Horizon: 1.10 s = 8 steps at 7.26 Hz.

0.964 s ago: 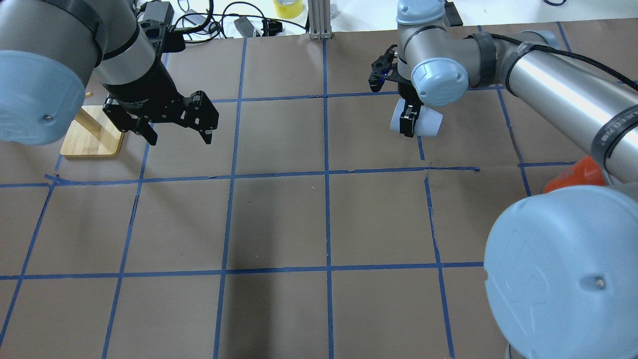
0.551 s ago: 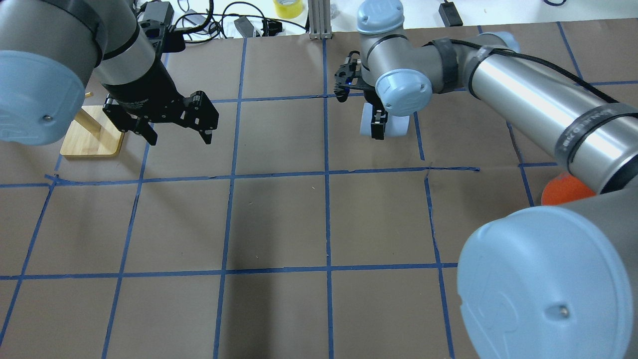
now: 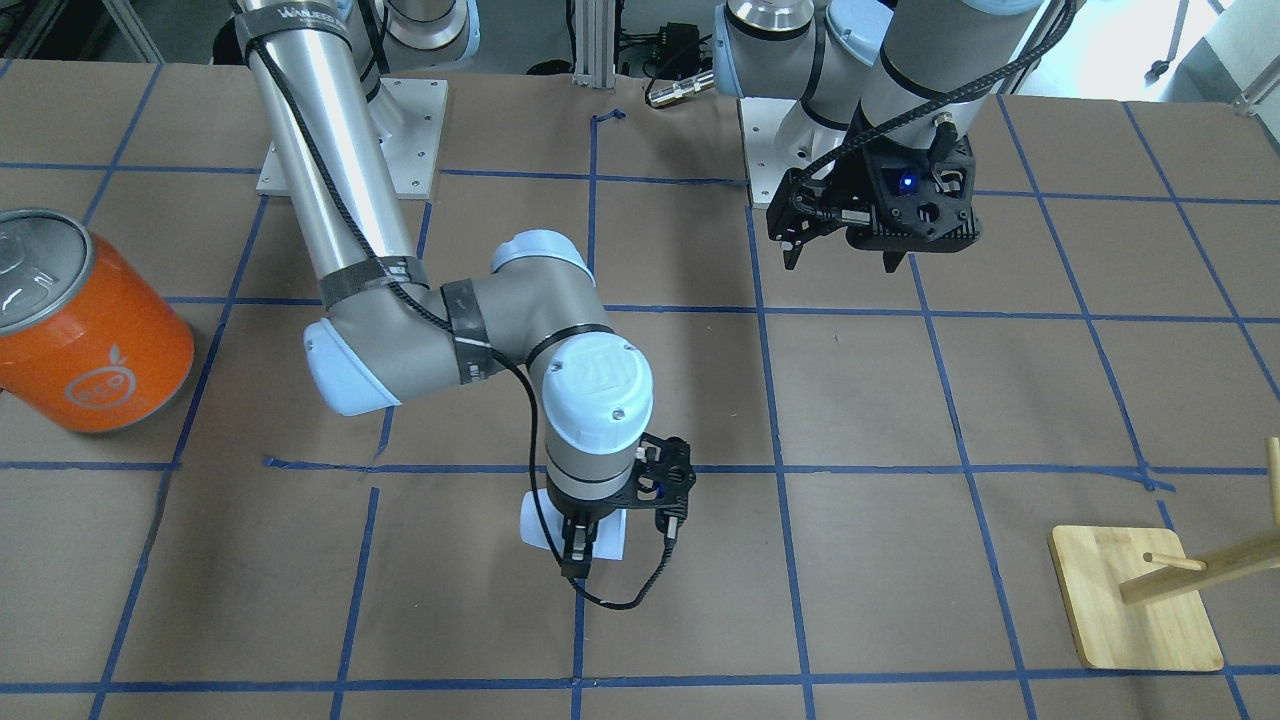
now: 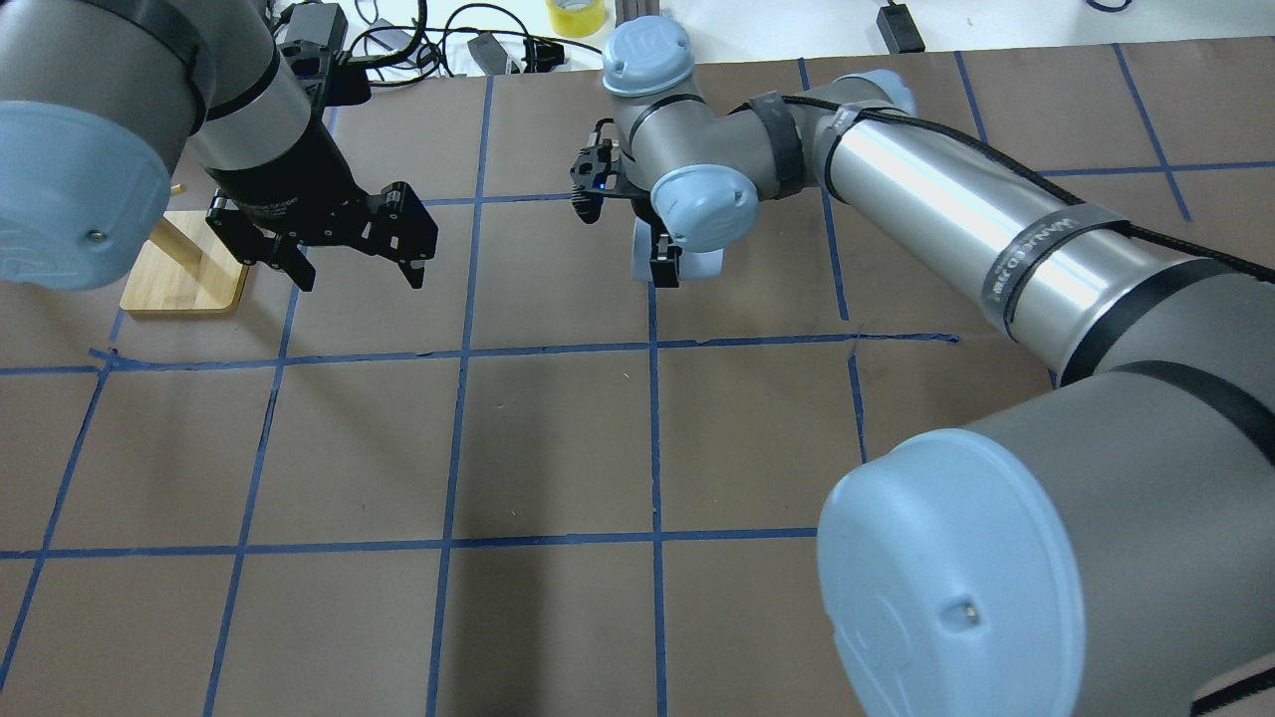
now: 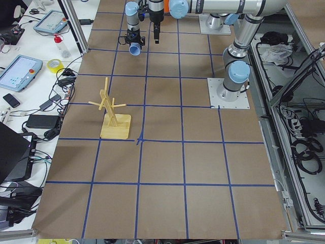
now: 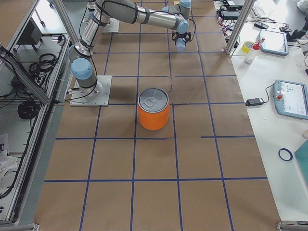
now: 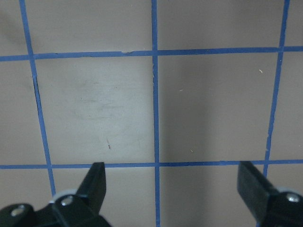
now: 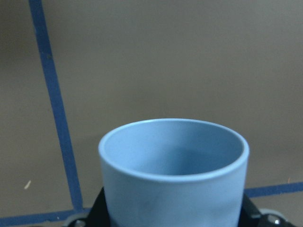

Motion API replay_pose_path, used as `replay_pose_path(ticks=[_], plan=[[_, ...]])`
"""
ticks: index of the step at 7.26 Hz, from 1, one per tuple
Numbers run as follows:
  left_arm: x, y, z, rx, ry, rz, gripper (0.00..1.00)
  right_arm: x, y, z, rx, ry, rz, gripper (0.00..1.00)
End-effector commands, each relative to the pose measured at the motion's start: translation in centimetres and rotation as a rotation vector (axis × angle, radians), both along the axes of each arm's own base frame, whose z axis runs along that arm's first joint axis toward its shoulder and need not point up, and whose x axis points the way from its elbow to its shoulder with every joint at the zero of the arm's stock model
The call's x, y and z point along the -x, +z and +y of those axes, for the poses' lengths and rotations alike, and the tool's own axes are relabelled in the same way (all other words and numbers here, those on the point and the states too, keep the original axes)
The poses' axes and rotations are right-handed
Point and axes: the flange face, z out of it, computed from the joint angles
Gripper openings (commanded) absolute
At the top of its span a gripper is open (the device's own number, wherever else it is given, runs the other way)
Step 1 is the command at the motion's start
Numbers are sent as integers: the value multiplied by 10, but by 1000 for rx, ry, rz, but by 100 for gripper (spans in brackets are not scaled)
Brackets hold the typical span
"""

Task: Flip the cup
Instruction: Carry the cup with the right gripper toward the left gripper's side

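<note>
Jaws of my right gripper (image 4: 665, 261) pinch the cup (image 4: 703, 264) — held sideways.
Left gripper (image 4: 359, 271) spread, well away from the wooden stand (image 4: 184, 284) — cup well apart from it.

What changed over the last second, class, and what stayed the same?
The right pincer, shut on the cup, carried it sideways toward the robot's left, nearer the table's middle. The left pincer stayed open and still, well away from the wooden stand.

1 cup (image 8: 173, 189), 1 orange can (image 3: 90, 340), 1 wooden rack (image 3: 1135, 600), 2 grippers (left gripper (image 4: 359, 271), right gripper (image 3: 576, 552)).
</note>
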Motion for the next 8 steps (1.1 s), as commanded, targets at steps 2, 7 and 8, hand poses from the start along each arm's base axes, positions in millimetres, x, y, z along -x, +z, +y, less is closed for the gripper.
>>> replay_pose_path(ticks=[2, 7, 8], plan=[[0, 1, 0, 3, -1, 0, 100, -17, -12, 9, -20, 5, 7, 2], [0, -1, 0, -1, 1, 0, 100, -10, -15, 28, -90, 13, 40, 7], [0, -1, 0, -1, 1, 0, 100, -10, -20, 30, -105, 7, 47, 8]])
